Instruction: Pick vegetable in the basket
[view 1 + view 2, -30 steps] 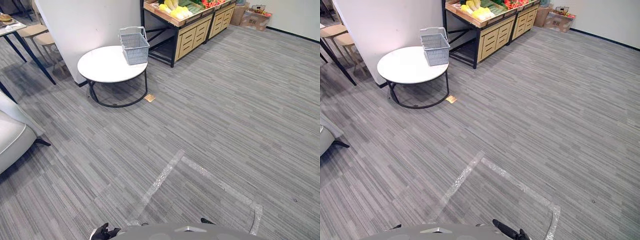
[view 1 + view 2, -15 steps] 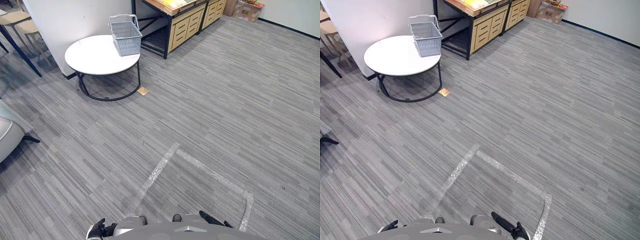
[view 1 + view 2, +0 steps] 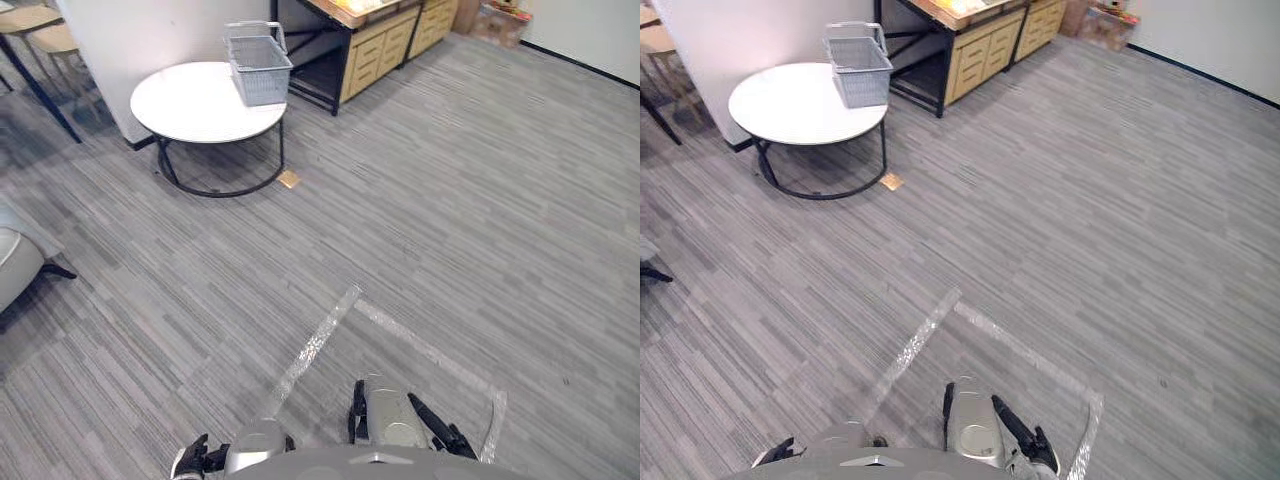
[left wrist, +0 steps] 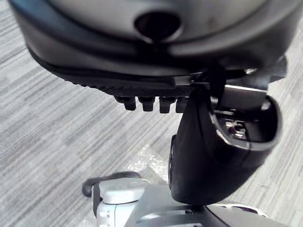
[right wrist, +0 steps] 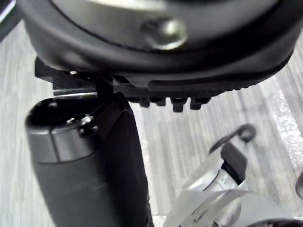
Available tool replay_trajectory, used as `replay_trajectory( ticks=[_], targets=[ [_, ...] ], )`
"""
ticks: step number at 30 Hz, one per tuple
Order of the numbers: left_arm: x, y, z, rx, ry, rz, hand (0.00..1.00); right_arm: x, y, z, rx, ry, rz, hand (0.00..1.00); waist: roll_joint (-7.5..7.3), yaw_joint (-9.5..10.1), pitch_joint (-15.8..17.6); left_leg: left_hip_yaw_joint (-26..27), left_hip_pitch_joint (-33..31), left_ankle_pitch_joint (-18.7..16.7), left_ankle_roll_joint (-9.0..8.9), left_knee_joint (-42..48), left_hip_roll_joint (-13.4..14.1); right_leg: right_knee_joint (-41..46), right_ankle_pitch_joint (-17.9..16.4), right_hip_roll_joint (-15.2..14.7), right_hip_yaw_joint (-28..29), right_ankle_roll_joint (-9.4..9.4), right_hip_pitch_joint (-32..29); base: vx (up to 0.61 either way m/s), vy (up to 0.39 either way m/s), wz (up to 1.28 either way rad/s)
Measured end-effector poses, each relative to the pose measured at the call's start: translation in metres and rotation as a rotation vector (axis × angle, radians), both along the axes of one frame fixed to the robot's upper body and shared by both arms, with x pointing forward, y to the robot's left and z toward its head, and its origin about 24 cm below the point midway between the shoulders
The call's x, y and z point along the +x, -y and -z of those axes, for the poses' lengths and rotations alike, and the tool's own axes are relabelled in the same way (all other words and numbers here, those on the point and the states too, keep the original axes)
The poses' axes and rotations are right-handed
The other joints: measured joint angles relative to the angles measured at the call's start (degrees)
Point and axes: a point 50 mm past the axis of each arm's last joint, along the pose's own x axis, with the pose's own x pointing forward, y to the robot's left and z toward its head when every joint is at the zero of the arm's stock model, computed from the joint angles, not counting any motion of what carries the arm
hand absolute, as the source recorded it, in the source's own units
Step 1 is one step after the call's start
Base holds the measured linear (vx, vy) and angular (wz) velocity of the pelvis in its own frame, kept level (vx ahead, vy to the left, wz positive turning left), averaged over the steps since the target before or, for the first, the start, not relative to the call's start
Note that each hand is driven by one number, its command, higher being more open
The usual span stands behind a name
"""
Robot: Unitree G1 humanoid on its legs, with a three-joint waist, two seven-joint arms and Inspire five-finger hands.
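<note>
A grey wire basket point(image 3: 258, 65) stands on the far edge of a round white table point(image 3: 190, 108) at the back left. Behind it is a wooden produce stand point(image 3: 372, 40), with a strip of yellow vegetables point(image 3: 958, 6) just showing on top. My left hand point(image 3: 190, 462) hangs low at the picture's lower edge, far from the table. My right hand point(image 3: 1025, 445) hangs low too, its dark fingers straight. In the wrist views the left hand point(image 4: 203, 156) and the right hand point(image 5: 90, 179) are relaxed over the carpet and hold nothing.
Grey carpet stretches between me and the table, with tape lines point(image 3: 318, 342) marking a square near me. A white wall corner point(image 3: 140, 40) stands behind the table, stools point(image 3: 45, 30) beside it, a pale seat point(image 3: 15, 268) at the left, a cardboard box point(image 3: 500, 18) far right.
The whole picture has shifted, so the camera moved: the produce stand's top has slid mostly out of view. My right hand shows more along the lower edge.
</note>
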Motion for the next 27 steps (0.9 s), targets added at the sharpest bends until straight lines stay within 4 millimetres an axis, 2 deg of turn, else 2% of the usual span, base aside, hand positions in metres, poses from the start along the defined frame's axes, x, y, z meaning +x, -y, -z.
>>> replay_trajectory(
  ticks=[2, 4, 5, 6, 7, 8, 9, 10, 12, 13, 14, 15, 17, 18, 20, 21, 22, 23, 24, 25, 26, 27],
  targets=[
    [-0.001, 0.001, 0.0, -0.005, -0.004, -0.003, 1.0, -0.006, 0.001, 0.002, 0.004, -0.022, 0.024, 1.0, 0.35, -0.03, 0.02, -1.27, 1.13, 0.55, -1.45, -3.36, 0.01, -12.62, 1.97, -0.36, -0.79, 2.51, -0.03, 0.36, -0.108, 0.37],
    [0.0, 0.002, 0.001, -0.009, -0.003, -0.026, 1.0, -0.014, -0.001, 0.004, 0.019, -0.054, 0.052, 1.0, 0.58, -0.61, -0.1, -3.29, 3.15, 0.13, -3.84, -6.02, 0.02, -15.92, 3.95, -0.91, -2.06, 1.87, 0.07, 0.48, -0.187, 0.47],
    [0.001, 0.001, 0.001, -0.011, 0.001, -0.032, 1.0, -0.018, -0.002, 0.005, 0.024, -0.064, 0.064, 1.0, 0.57, -0.67, -0.11, -3.79, 3.99, -0.33, -4.38, -6.6, 0.13, -15.67, 4.35, -0.94, -2.28, 1.58, 0.11, 0.56, -0.249, 0.47],
    [0.005, 0.003, 0.001, -0.021, 0.017, -0.062, 1.0, -0.022, -0.001, 0.005, 0.033, -0.069, 0.086, 1.0, 0.99, -0.77, -0.28, -4.45, 5.13, -1.38, -5.44, -6.74, 1.34, -13.37, 8.96, -0.33, -2.44, -0.15, 0.0, 0.6, -0.259, 0.42],
    [0.004, 0.007, 0.001, -0.035, 0.022, -0.093, 1.0, -0.022, 0.004, 0.004, 0.032, -0.06, 0.107, 1.0, 3.08, -0.75, -0.8, -4.57, 6.08, -2.2, -6.53, -6.88, 3.64, -6.75, 9.93, 0.27, -4.3, -0.95, -1.74, 0.62, -0.252, 0.39],
    [0.007, 0.01, 0.001, -0.045, 0.037, -0.109, 1.0, -0.02, 0.008, 0.004, 0.028, -0.052, 0.119, 1.0, 4.08, -0.96, -0.97, -4.25, 6.23, -1.98, -6.97, -6.83, 4.87, -3.25, 7.8, 0.68, -5.04, -2.07, -2.86, 0.63, -0.242, 0.41],
    [0.011, 0.016, 0.001, -0.065, 0.06, -0.127, 1.0, -0.02, 0.012, 0.003, 0.019, -0.05, 0.121, 1.0, 4.96, -1.2, -1.06, -4.2, 6.97, -0.94, -8.45, -6.7, 6.02, 1.1, 4.88, 0.73, -5.73, -2.96, -3.52, 0.61, -0.251, 0.51],
    [0.015, 0.018, 0.001, -0.08, 0.09, -0.148, 1.0, -0.015, 0.015, 0.002, 0.01, -0.032, 0.119, 1.0, 5.76, -1.42, -1.73, -4.4, 7.02, 1.15, -8.53, -4.44, 7.09, 5.63, 2.21, 0.45, -6.89, -3.42, -3.56, 0.7, -0.314, 0.66],
    [0.018, 0.021, 0.001, -0.099, 0.104, -0.167, 1.0, -0.004, 0.018, -0.001, -0.006, 0.003, 0.092, 1.0, 6.37, -2.0, -2.68, -3.76, 3.34, 5.85, -6.48, 7.26, 8.17, 6.7, -0.36, 0.32, -9.29, -4.61, 0.0, 0.57, -0.281, 0.47],
    [0.018, 0.022, 0.001, -0.107, 0.112, -0.193, 1.0, -0.001, 0.022, -0.003, -0.032, 0.007, 0.051, 1.0, 6.85, -2.01, -3.21, -2.65, 0.32, 12.02, -5.37, 16.44, 9.68, 3.81, -1.27, 1.24, -10.09, -5.54, 4.06, 0.57, -0.269, 0.05],
    [0.019, 0.021, 0.0, -0.109, 0.123, -0.212, 1.0, 0.0, 0.026, -0.004, -0.06, 0.004, -0.009, 1.0, 6.75, -1.58, -3.74, -1.58, -3.28, 18.39, -5.14, 25.65, 12.21, -0.65, -1.68, 2.5, -9.72, -6.16, 8.76, 0.57, -0.248, -0.16],
    [0.021, 0.02, -0.001, -0.113, 0.131, -0.211, 1.0, 0.003, 0.027, -0.005, -0.065, 0.008, -0.02, 1.0, 6.89, -1.12, -3.85, -0.11, -4.58, 17.31, -4.58, 29.98, 13.52, -2.78, -1.82, 3.31, -9.32, -6.37, 10.99, 0.63, -0.239, -0.5],
    [0.025, 0.022, -0.001, -0.135, 0.155, -0.203, 1.0, 0.007, 0.027, -0.005, -0.074, 0.002, -0.05, 1.0, 6.67, -0.25, -3.74, 4.9, -8.26, 12.12, -4.86, 40.62, 17.66, -9.23, -1.91, 4.82, -8.01, -6.53, 18.81, 0.54, -0.175, -0.52],
    [0.026, 0.019, -0.002, -0.136, 0.164, -0.205, 1.0, 0.003, 0.026, -0.003, -0.071, -0.017, -0.06, 1.0, 6.27, -0.32, -3.74, 6.67, -9.69, 9.59, -4.84, 42.64, 18.1, -11.8, -1.92, 4.75, -6.43, -6.55, 22.92, 0.37, -0.054, -0.25],
    [0.029, 0.017, -0.004, -0.138, 0.183, -0.21, 1.0, -0.001, 0.024, -0.001, -0.057, -0.045, -0.051, 1.0, 5.53, 0.02, -3.87, 8.67, -12.38, 6.31, -4.99, 42.24, 17.53, -14.08, -1.92, 3.73, -5.27, -6.55, 27.23, 0.42, 0.044, -0.16],
    [0.034, 0.014, -0.006, -0.142, 0.208, -0.229, 1.0, -0.005, 0.022, 0.001, -0.04, -0.073, -0.042, 1.0, 4.75, 0.42, -3.71, 9.92, -15.41, 4.17, -5.4, 38.92, 15.94, -15.17, -1.92, 2.29, -5.09, -6.54, 29.63, 0.46, 0.16, -0.2],
    [0.037, 0.013, -0.008, -0.158, 0.239, -0.269, 1.0, -0.007, 0.019, 0.003, -0.029, -0.089, -0.042, 1.0, 4.03, 1.01, -3.48, 10.57, -18.52, 3.29, -5.73, 31.86, 13.34, -15.56, -1.93, 0.44, -5.08, -6.53, 31.14, 0.37, 0.177, -0.21],
    [0.038, 0.014, -0.008, -0.176, 0.251, -0.298, 1.0, -0.007, 0.019, 0.003, -0.024, -0.092, -0.036, 1.0, 3.91, 1.21, -3.46, 10.18, -20.11, 4.26, -6.55, 23.15, 11.09, -15.49, -1.91, -0.62, -5.1, -6.42, 31.86, 0.45, 0.303, -0.29],
    [0.035, 0.017, -0.007, -0.202, 0.25, -0.336, 1.0, -0.008, 0.02, 0.003, -0.02, -0.09, -0.028, 1.0, 4.55, 1.08, -3.68, 7.98, -20.44, 9.18, -7.45, 8.09, 8.58, -15.45, -2.26, -0.97, -5.0, -5.03, 32.52, 0.4, 0.292, -0.34],
    [0.03, 0.021, -0.005, -0.216, 0.24, -0.355, 1.0, -0.01, 0.023, 0.003, -0.023, -0.091, -0.025, 1.0, 5.51, 1.17, -4.07, 6.0, -20.06, 12.6, -7.94, 0.06, 8.17, -15.74, -2.84, -0.34, -4.47, -3.85, 32.94, 0.43, 0.316, -0.52],
    [0.028, 0.014, -0.005, -0.224, 0.245, -0.399, 1.0, -0.008, 0.017, 0.004, -0.008, -0.091, -0.048, 1.0, 4.76, 1.42, -4.18, 6.31, -19.11, 17.97, -5.04, -1.04, 6.36, -16.59, -4.24, -1.82, -2.77, -2.26, 34.31, 0.42, 0.26, -0.32],
    [0.031, 0.01, -0.006, -0.215, 0.256, -0.403, 1.0, -0.007, 0.011, 0.005, 0.004, -0.087, -0.055, 1.0, 3.49, 0.93, -4.69, 6.53, -18.71, 17.73, -5.12, -2.76, 5.68, -16.69, -4.68, -0.5, -0.36, -2.39, 33.62, 0.39, 0.236, -0.24]
  ],
)
